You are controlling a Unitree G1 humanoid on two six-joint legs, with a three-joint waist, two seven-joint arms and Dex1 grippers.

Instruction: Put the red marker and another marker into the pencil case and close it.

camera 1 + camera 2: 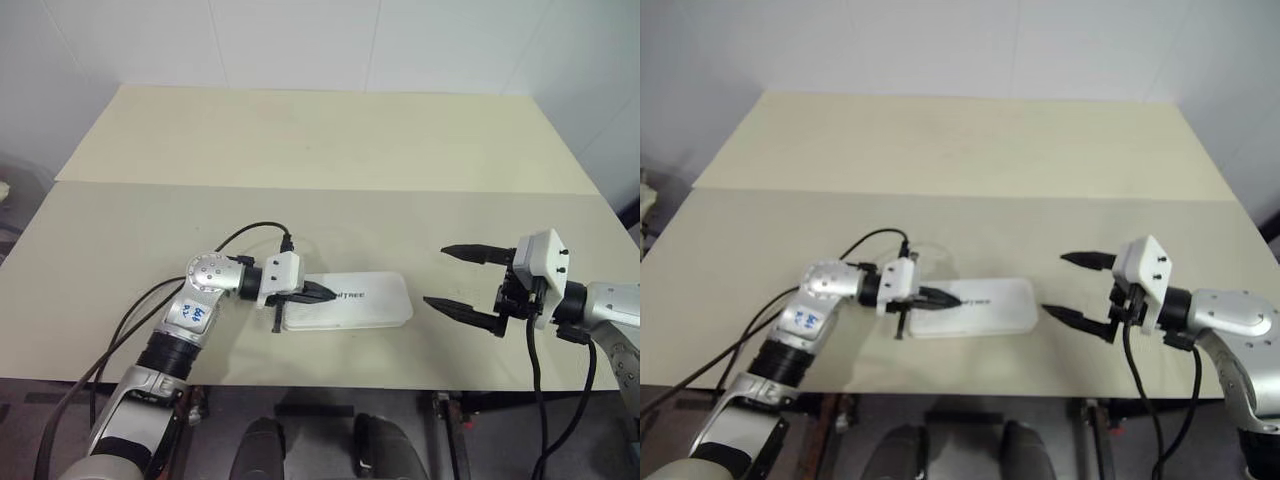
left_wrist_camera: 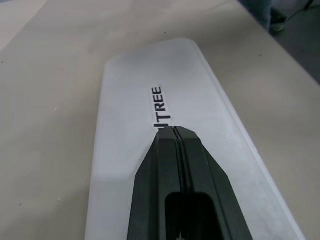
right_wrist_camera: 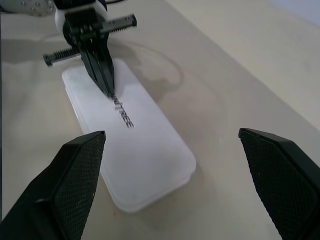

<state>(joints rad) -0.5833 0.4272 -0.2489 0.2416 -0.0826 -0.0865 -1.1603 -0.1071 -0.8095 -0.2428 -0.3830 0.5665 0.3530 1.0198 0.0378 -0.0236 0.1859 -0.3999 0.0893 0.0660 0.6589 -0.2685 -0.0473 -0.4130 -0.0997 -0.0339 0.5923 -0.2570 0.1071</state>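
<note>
On the beige table [image 1: 300, 150] by white walls, left claw [image 1: 325, 293] pressed together over closed pencil case [image 1: 370, 305]; right claw [image 1: 458, 277] spread.

White rounded-rectangle plastic pencil case [image 1: 360, 302], plain matte lid, small dark "UNITREE" lettering across it; in the left wrist view only "TREE" reads, black on white. Pale beige matte tabletop [image 1: 320, 200], no pattern, a thin darker seam line across it. White tiled wall [image 1: 300, 40] behind, faint grey grout lines. Left gripper [image 1: 322, 292]: black fingers, white housing, silver-grey wrist with a blue-marked white sticker. Right gripper [image 1: 458, 279]: black fingers [image 3: 75, 180] with fine cross-hatched texture on the inner pads, white housing with small dark screw dots, silver-grey forearm. Black cables [image 1: 130, 320] run along both arms.
</note>
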